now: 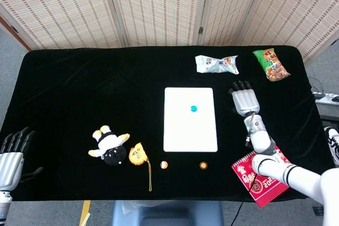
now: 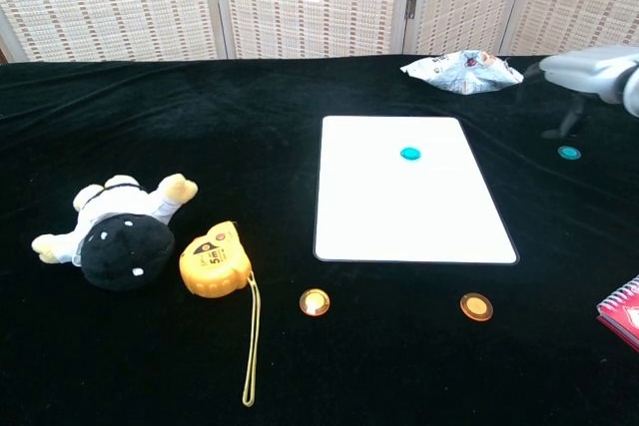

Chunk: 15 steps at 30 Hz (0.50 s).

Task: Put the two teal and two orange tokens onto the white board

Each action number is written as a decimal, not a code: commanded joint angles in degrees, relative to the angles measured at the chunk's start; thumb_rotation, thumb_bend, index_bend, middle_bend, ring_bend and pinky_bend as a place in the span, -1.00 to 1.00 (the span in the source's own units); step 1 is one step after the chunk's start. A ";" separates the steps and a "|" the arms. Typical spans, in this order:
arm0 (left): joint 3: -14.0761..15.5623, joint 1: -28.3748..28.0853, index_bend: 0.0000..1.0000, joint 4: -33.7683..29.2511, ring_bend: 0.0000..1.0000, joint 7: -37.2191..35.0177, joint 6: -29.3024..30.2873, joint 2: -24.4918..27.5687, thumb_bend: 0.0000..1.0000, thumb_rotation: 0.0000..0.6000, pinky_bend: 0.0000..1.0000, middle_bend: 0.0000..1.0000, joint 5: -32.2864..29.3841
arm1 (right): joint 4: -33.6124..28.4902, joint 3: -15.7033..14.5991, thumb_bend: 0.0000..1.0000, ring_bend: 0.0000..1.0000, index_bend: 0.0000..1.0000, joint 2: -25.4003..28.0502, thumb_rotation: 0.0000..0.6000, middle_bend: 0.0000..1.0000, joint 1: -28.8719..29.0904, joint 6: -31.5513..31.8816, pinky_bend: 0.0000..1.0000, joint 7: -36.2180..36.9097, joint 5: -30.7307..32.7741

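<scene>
near edge first: two orange tokens on the black cloth just in front of the white board (image 2: pixel 414 236), left orange token (image 2: pixel 315 301) and right orange token (image 2: pixel 476 305). both flat glossy discs with a pale centre, thin, so little edge to grab. neither on the board yet.

first teal token (image 2: pixel 409 154) already sits on the board, upper middle, small matte disc. board is a flat smooth rectangle with rounded corners, likely slick, so a dropped token could slide.

second teal token (image 2: pixel 569 153) is off the board, well to its right on the cloth. right hand (image 1: pixel 243 99) hovers right above it, fingers apart and extended, holding nothing. step in hand looks like picking this one. my take: come down vertical, pinch across the disc rim with thumb and one finger, press lightly into the cloth since the fabric gives a bit and helps get under the edge. lift clear before crossing over the board rim, set it low, don't drop.

left hand (image 1: pixel 11 154) idle at the near left corner, fingers spread, empty.

clutter: soft plush panda (image 2: pixel 115 231) and a hard yellow tape measure (image 2: pixel 213 261) with cord at left, red notebook (image 1: pixel 263 173) near right, crinkly foil snack bags at the far edge, white snack bag (image 2: pixel 461 72) and green snack bag (image 1: pixel 270 64). woven screens behind.
</scene>
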 commanded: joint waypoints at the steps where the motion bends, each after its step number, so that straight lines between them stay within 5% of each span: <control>1: 0.03 0.01 -1.00 -0.08 -1.00 0.22 -0.11 -0.06 -0.73 1.00 -1.00 -1.00 -0.13 | 2.55 -1.02 -0.46 -0.96 -0.47 0.19 1.00 -0.86 -1.47 -1.13 -1.00 2.05 -0.38; 15: 0.28 0.34 -1.00 -1.30 -1.00 1.32 0.24 0.28 -0.73 1.00 -1.00 -1.00 -0.06 | 16.48 -1.24 -0.46 -0.96 -0.34 -6.04 1.00 -0.81 -1.89 -6.78 -1.00 5.63 -0.71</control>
